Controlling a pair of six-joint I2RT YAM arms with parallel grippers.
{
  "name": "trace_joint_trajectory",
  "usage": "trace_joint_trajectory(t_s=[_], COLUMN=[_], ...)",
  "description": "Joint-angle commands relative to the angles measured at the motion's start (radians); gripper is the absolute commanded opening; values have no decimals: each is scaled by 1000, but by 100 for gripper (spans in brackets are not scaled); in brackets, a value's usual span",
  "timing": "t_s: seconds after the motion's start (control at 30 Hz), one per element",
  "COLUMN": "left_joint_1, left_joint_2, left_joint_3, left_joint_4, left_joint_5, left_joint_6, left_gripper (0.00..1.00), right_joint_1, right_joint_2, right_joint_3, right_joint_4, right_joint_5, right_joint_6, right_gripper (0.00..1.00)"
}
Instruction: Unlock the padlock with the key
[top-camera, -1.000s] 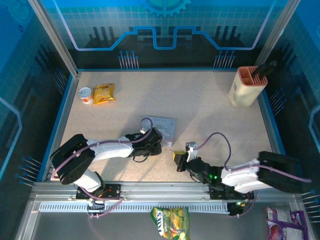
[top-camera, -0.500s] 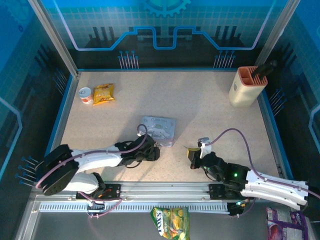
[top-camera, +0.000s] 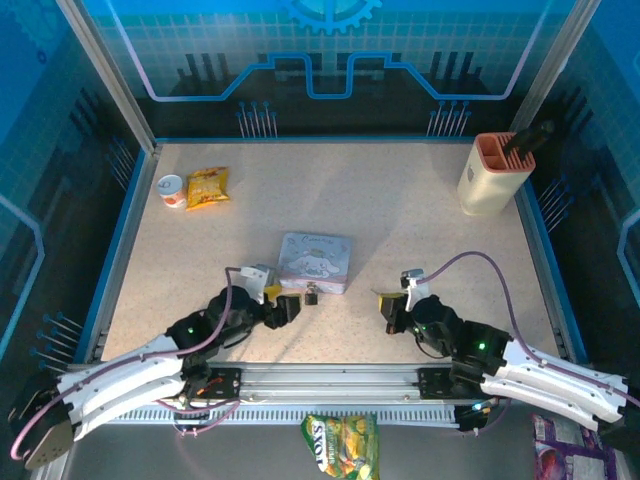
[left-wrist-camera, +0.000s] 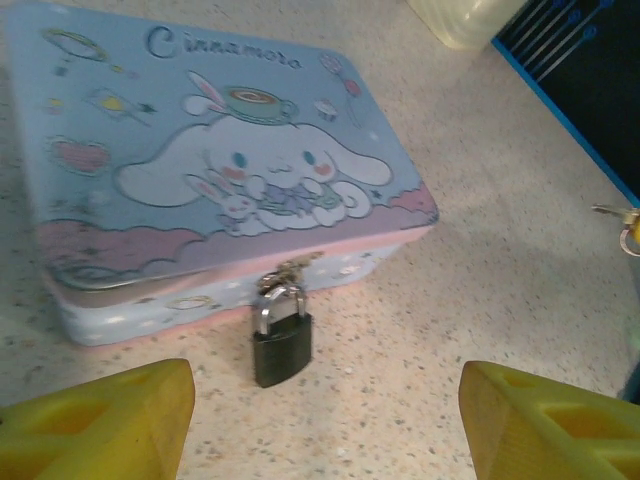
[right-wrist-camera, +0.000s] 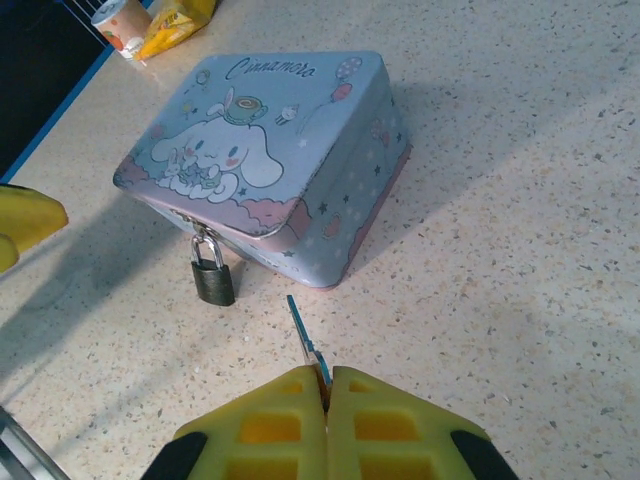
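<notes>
The small dark padlock hangs by its silver shackle from the front latch of the pale blue cartoon tin box and rests on the table. My left gripper stands open just in front of the padlock, its yellow fingers apart and touching nothing. In the right wrist view the thin key sticks out of my right gripper, which is shut on it. Its tip points toward the padlock and the box, a short way off. From above, the padlock lies between the left gripper and the right gripper.
A beige holder with an orange rim stands at the back right. A yellow snack bag and a small cup sit at the back left. Another snack bag lies below the front rail.
My left gripper has opened, let go of the padlock and moved up. My right gripper has shifted a little to the right, still gripping the key.
</notes>
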Motion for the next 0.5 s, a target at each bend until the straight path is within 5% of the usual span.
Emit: trace_joint_trajectory(t_s=[0.0,0.2,0.47], left_joint_1=[25,27,27], left_joint_2=[-48,8,263], left_joint_3=[-41,-33,10], left_joint_4=[25,46,218], left_joint_5=[49,100,220], left_joint_6=[34,40,36], left_gripper=[71,70,64], right_joint_1=[-7,-9,-7], right_joint_2=[-15,4,28], right_joint_3=[18,13,21], right_joint_4=[-45,-9,39], right_joint_5=[-17,-18,-26], right_joint_6=[21,28,28], right_gripper=[0,0,0])
